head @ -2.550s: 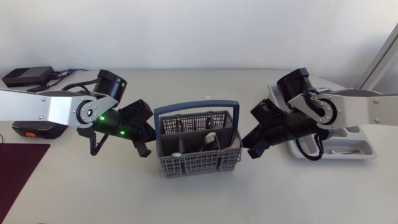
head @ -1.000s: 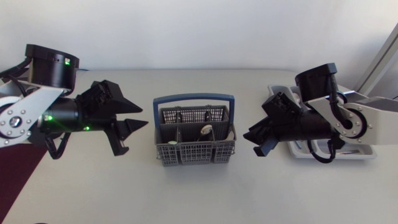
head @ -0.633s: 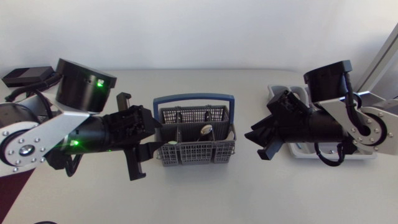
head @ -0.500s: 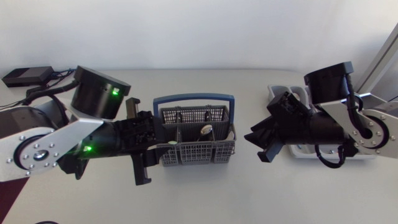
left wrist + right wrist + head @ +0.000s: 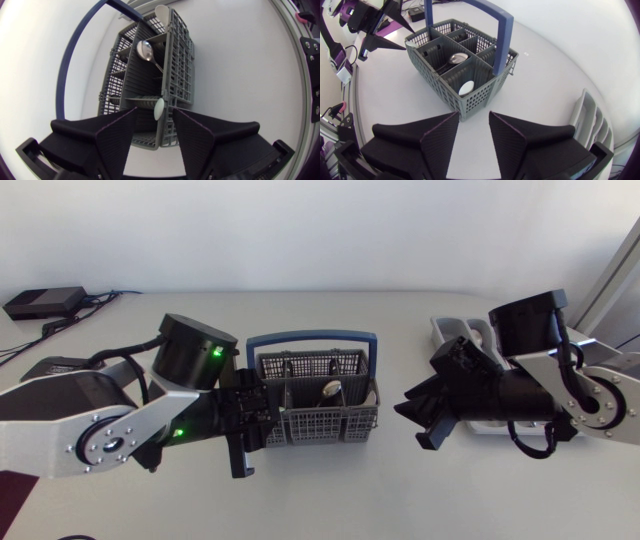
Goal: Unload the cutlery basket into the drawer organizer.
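Head view: cutlery basket holds spoons; left gripper and right gripper gape, holding nothing

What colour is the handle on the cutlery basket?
Blue. The handle arches over the grey basket, and it shows best in the right wrist view.

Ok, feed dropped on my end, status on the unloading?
Left gripper open, straddling end of grey plastic blue-handled cutlery basket. Right gripper open, clear of it. Metal spoon inside. Nothing seen blocking.
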